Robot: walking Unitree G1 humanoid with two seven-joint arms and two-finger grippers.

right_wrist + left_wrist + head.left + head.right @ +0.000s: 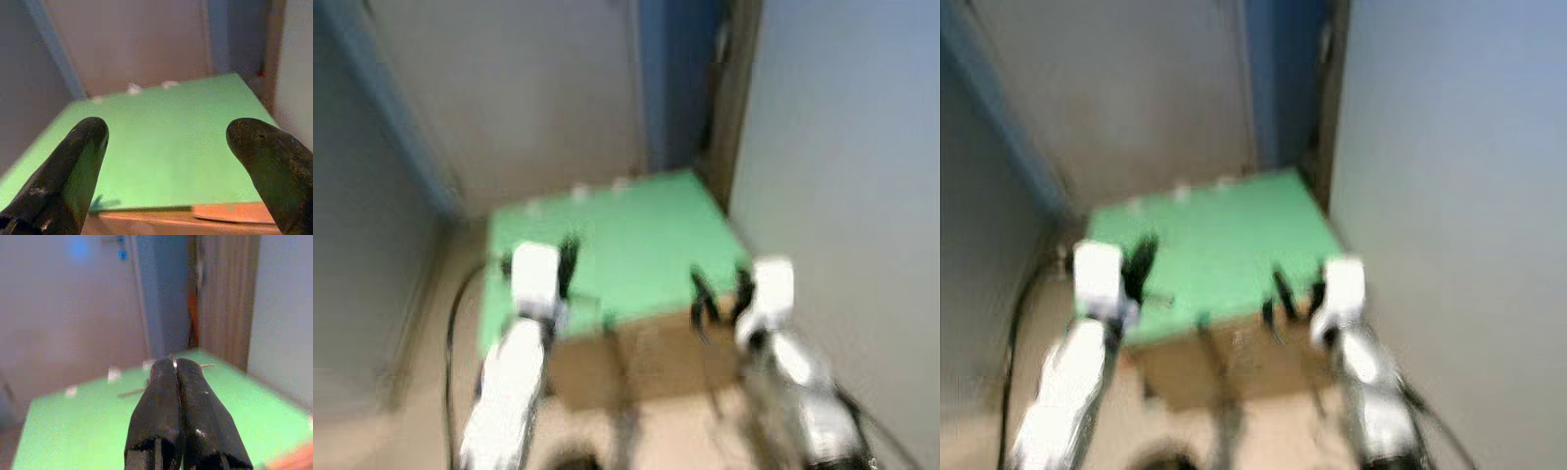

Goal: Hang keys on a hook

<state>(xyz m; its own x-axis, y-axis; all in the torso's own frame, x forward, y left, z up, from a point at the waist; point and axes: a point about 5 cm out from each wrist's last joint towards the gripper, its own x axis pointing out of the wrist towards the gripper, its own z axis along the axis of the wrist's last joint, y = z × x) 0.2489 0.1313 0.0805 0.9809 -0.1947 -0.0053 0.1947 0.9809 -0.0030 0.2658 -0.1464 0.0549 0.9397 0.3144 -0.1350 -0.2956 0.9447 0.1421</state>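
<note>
Two pincers hover at the near edge of a green bench (636, 245), and no keys or hook can be made out in these blurred pictures. The left pincer (175, 363) is closed, its two black fingers (161, 406) pressed together along their length with nothing seen between them; a faint glint at the tips is too small to read. It sits over the bench's near left part, pointing toward the far wall. The right pincer (166, 134) is open, its fingers spread wide and empty, held well above the near right edge of the green top.

Under the green sheet the bench shows a brown front (646, 357). A few small pale scraps (133, 88) lie along its far edge. Beyond stand a pale wall (509, 88), a blue strip (680, 78) and a wooden door edge (227, 298); another pale wall (852, 196) runs close along the right. A dark cable (450, 333) hangs from the left pincer, along its arm.
</note>
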